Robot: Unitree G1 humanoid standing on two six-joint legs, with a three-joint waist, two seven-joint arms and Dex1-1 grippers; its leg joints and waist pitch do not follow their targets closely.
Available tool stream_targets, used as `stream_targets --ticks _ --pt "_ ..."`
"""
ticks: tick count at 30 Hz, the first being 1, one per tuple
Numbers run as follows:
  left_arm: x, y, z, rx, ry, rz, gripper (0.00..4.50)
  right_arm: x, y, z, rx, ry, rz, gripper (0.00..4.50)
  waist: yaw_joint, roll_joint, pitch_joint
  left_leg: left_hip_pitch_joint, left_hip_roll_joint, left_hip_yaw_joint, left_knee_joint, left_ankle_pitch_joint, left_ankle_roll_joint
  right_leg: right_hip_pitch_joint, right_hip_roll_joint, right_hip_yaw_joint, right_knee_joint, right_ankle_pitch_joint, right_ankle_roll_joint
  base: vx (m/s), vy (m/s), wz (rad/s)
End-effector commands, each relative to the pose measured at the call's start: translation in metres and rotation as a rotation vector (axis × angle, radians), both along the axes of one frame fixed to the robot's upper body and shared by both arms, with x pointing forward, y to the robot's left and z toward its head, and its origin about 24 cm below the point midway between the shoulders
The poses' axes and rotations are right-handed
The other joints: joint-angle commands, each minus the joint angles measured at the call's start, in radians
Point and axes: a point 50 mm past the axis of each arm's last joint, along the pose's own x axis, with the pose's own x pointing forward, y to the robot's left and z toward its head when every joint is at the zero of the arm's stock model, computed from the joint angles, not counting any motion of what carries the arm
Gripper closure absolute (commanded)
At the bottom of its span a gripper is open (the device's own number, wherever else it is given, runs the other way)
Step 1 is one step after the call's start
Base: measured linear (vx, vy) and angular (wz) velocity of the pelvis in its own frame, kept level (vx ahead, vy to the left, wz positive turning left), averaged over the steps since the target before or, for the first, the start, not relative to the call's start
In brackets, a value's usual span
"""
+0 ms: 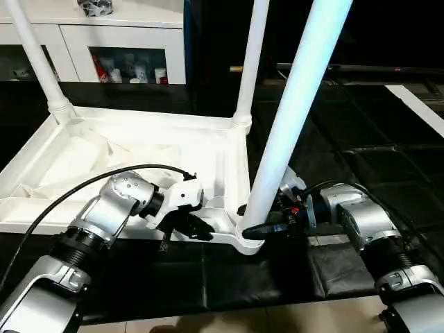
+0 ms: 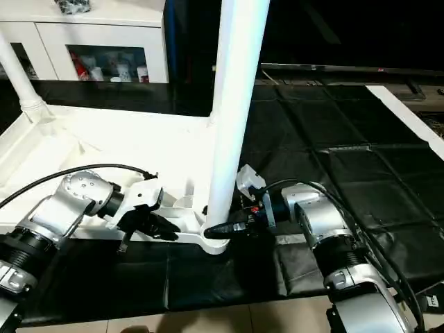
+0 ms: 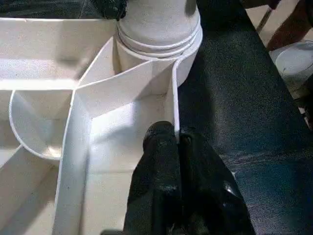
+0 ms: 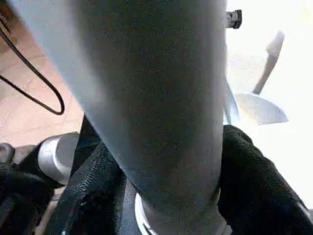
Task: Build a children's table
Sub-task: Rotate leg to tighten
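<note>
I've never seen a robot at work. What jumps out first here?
A tall white leg rises from the near corner of an upside-down white tabletop, with the right pincer clamped around its base. The left pincer pinches the tabletop's near rim. Two more legs stand at the far corners.

Tabletop (image 1: 125,149) lies underside-up on mat (image 1: 229,277) before me; leg (image 1: 291,111) stands in its near right socket; cabinet (image 1: 104,48) behind.

Both forearms (image 1: 104,215) were silver metal with ribbed black wrist collars. Left gripper (image 1: 191,227) had a white housing, black fingers (image 3: 168,191), a black cable (image 1: 90,182) looping at 10 o'clock. Right gripper (image 1: 267,229) showed red wiring.
</note>
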Motion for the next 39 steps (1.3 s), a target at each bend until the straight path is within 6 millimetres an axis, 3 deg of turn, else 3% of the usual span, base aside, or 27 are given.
stream_targets --ticks 1,8,12,13,15,16,17,19,20,21,23,25,27,29,30,37,39 --pt "-0.004 -0.009 -0.004 0.018 0.021 -0.061 4.50 0.000 0.001 0.002 0.007 0.021 0.023 2.19 -0.006 0.003 -0.066 0.002 0.016 0.006 -0.070 -0.166 0.026 0.057 -0.056 0.051 -0.064 -0.225 -0.198 0.000 0.000 0.00" --pt "0.000 -0.018 -0.006 -0.070 0.030 0.075 4.50 -0.005 0.004 -0.003 0.065 0.063 -0.077 2.30 -0.003 0.002 -0.064 0.005 0.017 0.006 -0.071 -0.176 0.022 0.056 -0.056 0.052 -0.069 -0.255 -0.186 0.000 0.000 0.00" --pt "0.009 -0.029 -0.005 -0.137 0.026 0.243 4.50 -0.002 0.018 -0.013 0.059 0.090 -0.273 2.30 -0.007 0.000 -0.058 0.006 0.013 0.002 -0.075 -0.227 0.004 0.054 -0.060 0.050 -0.085 -0.384 -0.145 0.000 0.000 0.00" --pt "0.010 -0.030 -0.005 -0.141 0.025 0.256 4.50 -0.001 0.019 -0.014 0.056 0.093 -0.289 2.31 -0.010 0.004 -0.057 0.005 0.013 0.001 -0.077 -0.228 -0.003 0.054 -0.060 0.050 -0.085 -0.400 -0.137 0.000 0.000 0.00" --pt "0.014 -0.035 -0.003 -0.171 0.025 0.318 4.50 0.001 0.026 -0.017 0.051 0.106 -0.363 2.32 -0.022 0.000 -0.056 0.001 0.007 -0.002 -0.078 -0.240 -0.011 0.055 -0.060 0.046 -0.096 -0.477 -0.100 0.000 0.000 0.00" --pt "0.019 -0.043 -0.002 -0.209 0.032 0.397 4.50 0.004 0.036 -0.020 0.046 0.118 -0.442 2.32 -0.028 0.003 -0.056 0.001 0.006 -0.004 -0.078 -0.238 -0.017 0.055 -0.060 0.044 -0.099 -0.497 -0.086 0.000 0.000 0.00" --pt "0.024 -0.051 -0.001 -0.232 0.029 0.470 4.50 0.008 0.047 -0.024 0.043 0.137 -0.528 2.33 -0.039 0.000 -0.055 0.002 0.004 -0.004 -0.077 -0.241 -0.019 0.051 -0.058 0.044 -0.103 -0.501 -0.081 0.000 0.000 0.00" --pt "0.025 -0.056 0.000 -0.236 0.018 0.497 4.50 0.011 0.053 -0.024 0.042 0.149 -0.575 2.33 -0.046 0.000 -0.057 0.000 0.003 -0.007 -0.078 -0.241 -0.023 0.053 -0.058 0.040 -0.102 -0.508 -0.079 0.000 0.000 0.00" --pt "0.027 -0.067 0.002 -0.256 0.019 0.540 4.50 0.017 0.065 -0.024 0.045 0.170 -0.655 2.34 -0.059 0.004 -0.059 -0.007 0.002 -0.009 -0.079 -0.232 -0.021 0.057 -0.057 0.040 -0.099 -0.486 -0.079 0.000 0.000 0.00" --pt "0.028 -0.070 0.003 -0.265 0.020 0.554 4.50 0.019 0.068 -0.024 0.043 0.171 -0.674 2.35 -0.066 0.002 -0.060 -0.010 0.000 -0.011 -0.079 -0.225 -0.021 0.061 -0.056 0.038 -0.099 -0.473 -0.080 0.000 0.000 0.00" --pt "0.029 -0.088 0.010 -0.302 0.019 0.596 4.50 0.028 0.084 -0.021 0.026 0.163 -0.751 2.35 -0.073 0.000 -0.060 -0.003 0.001 -0.007 -0.077 -0.224 -0.011 0.053 -0.055 0.042 -0.098 -0.445 -0.098 0.000 0.000 0.00" --pt "0.028 -0.093 0.012 -0.310 0.020 0.601 4.50 0.031 0.087 -0.021 0.008 0.159 -0.782 2.35 -0.078 0.001 -0.061 0.000 0.000 -0.005 -0.075 -0.220 -0.004 0.051 -0.054 0.043 -0.097 -0.420 -0.117 0.000 0.000 0.00" --pt "0.026 -0.098 0.014 -0.314 0.022 0.595 4.50 0.034 0.089 -0.021 0.011 0.159 -0.815 2.35 -0.080 -0.002 -0.065 -0.006 0.002 -0.004 -0.074 -0.175 0.012 0.058 -0.053 0.046 -0.087 -0.336 -0.137 0.000 0.000 0.00" --pt "0.026 -0.098 0.014 -0.315 0.021 0.596 4.50 0.034 0.088 -0.021 0.031 0.184 -0.829 2.35 -0.079 -0.002 -0.066 -0.006 0.002 0.000 -0.073 -0.147 0.027 0.059 -0.049 0.048 -0.080 -0.255 -0.160 0.000 0.000 0.00" --pt "0.026 -0.097 0.014 -0.313 0.019 0.600 4.50 0.035 0.087 -0.021 0.048 0.206 -0.842 2.03 -0.079 -0.001 -0.066 -0.005 0.002 0.001 -0.072 -0.137 0.034 0.061 -0.049 0.048 -0.077 -0.224 -0.172 0.000 0.000 0.00" --pt "0.027 -0.070 0.010 -0.255 -0.034 0.590 4.50 0.036 0.063 -0.024 0.056 0.210 -0.842 1.34 -0.080 0.004 -0.063 -0.003 0.004 0.001 -0.076 -0.164 0.035 0.062 -0.051 0.048 -0.081 -0.245 -0.179 0.000 0.000 0.00" --pt "0.026 -0.063 0.010 -0.246 -0.036 0.580 4.50 0.035 0.055 -0.023 0.052 0.195 -0.829 1.11 -0.079 0.012 -0.063 -0.001 0.004 0.001 -0.076 -0.166 0.032 0.061 -0.051 0.049 -0.081 -0.240 -0.181 0.000 0.000 0.00"
